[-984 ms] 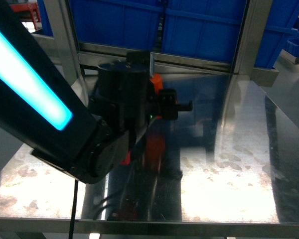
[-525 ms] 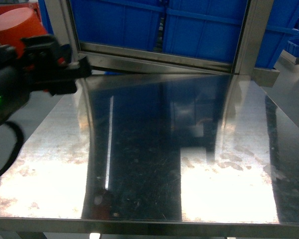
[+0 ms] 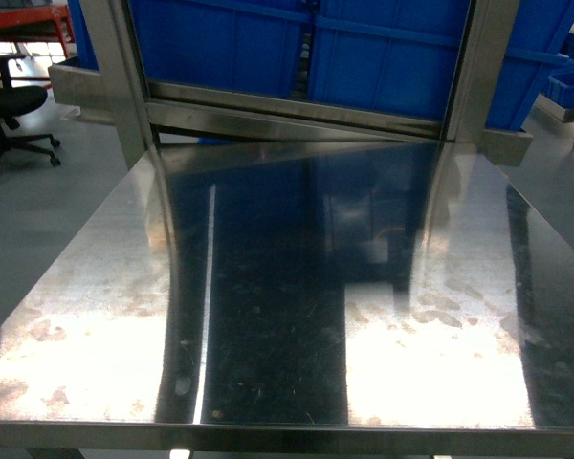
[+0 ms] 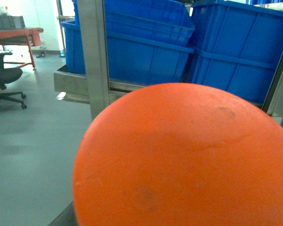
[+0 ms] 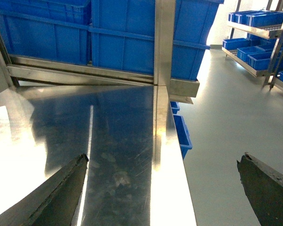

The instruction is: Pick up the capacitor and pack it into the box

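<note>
Desk (image 3: 268, 316): bare shiny steel in the head view, with no box on it. If I go to pack without finding the box first, I have nowhere to put the part.
Blue bins (image 3: 383, 57): stacked behind the desk's far edge (not the box I want). A blind drop could land in one of them.
Steel post (image 4: 95, 56): upright, near my left wrist's line of sight. A wide swing could knock the load against it.
Office chair (image 3: 14, 105): on the floor off the desk's left side, so that is floor, not desk. I judge anything let go there falls and rolls away.
Right pincer (image 5: 163, 159): fingers wide apart with nothing between them, over the desk's right edge. It cannot catch a slip on the other side.
Capacitor (image 4: 179, 160): its orange flat top fills my left wrist view, right up against the camera and out of the head view.
Left pincer: it is clamped. A loose hold on a smooth round body could let it slide out.
</note>
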Motion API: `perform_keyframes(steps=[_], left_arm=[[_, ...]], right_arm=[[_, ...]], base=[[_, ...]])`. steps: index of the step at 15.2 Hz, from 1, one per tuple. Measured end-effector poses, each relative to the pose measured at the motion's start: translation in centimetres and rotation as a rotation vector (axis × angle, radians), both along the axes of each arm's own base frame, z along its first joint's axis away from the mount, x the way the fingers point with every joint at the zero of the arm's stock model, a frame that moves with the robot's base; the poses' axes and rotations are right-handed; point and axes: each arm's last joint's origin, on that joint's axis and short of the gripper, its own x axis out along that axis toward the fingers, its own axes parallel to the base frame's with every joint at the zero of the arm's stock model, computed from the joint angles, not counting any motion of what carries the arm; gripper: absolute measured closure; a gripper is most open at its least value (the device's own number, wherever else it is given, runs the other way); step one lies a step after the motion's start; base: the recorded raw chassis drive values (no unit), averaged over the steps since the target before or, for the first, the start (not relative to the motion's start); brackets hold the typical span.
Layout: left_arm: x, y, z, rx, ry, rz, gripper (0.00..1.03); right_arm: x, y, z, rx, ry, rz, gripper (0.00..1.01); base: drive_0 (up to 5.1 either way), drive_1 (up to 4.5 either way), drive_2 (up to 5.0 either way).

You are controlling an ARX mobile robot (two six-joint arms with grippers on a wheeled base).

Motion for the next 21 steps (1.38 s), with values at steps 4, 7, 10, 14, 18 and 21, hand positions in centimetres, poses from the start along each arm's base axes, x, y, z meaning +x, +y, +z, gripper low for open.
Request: perform_keyframes(steps=[4,7,10,14,18,21], left_arm=[[-2.9,2.4,-2.4,0.024,0.099,0.019,0.59],[-4.4,3.4,-2.3,0.015,0.049,0.019,0.59],[-5.9,4.2,-3.5,0.018,0.079,0.014,0.59],[-7.0,5.1,-4.2,0.018,0.064,0.013,0.59],[-8.0,5.1,-3.8,0.018,0.042,0.014,0.59],[-8.6,5.1,-3.7,0.018,0.039,0.014,0.59]], right_arm=[[0.0,0.0,0.0,0.000,-0.001,0.000,0.03],[0.0,0.0,0.0,0.000,0.000,0.000,0.03],[0.0,0.0,0.0,0.000,0.000,0.000,0.03],[0.0,0.0,0.0,0.000,-0.001,0.000,0.03],[0.0,0.0,0.0,0.000,0.000,0.000,0.03],[0.0,0.0,0.0,0.000,0.000,0.000,0.03]], base=[[0.0,0.00,0.0],[0.0,0.00,0.0],[0.0,0.00,0.0],[0.0,0.00,0.0],[0.0,0.00,0.0],[0.0,0.00,0.0]])
